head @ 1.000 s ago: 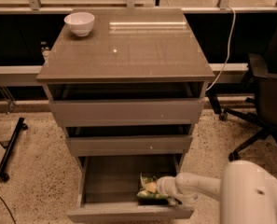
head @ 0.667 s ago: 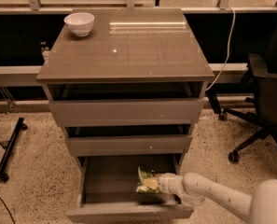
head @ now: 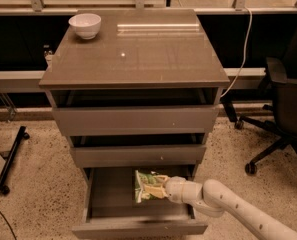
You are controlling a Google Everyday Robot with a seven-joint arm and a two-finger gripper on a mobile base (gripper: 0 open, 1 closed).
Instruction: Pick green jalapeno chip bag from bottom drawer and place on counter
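Observation:
The green jalapeno chip bag is held up over the open bottom drawer, near its right side and tilted up. My gripper reaches in from the lower right on a white arm and is shut on the bag's right edge. The bag hides the fingertips in part. The counter is the glossy grey-brown top of the cabinet, above the two shallower drawers.
A white bowl stands at the counter's back left corner. A black office chair is to the cabinet's right. A black stand leg lies on the speckled floor at the left. A white cable hangs behind on the right.
The bag has moved up out of the drawer and to the left with my gripper on it. The bulky white arm section has left the lower right corner.

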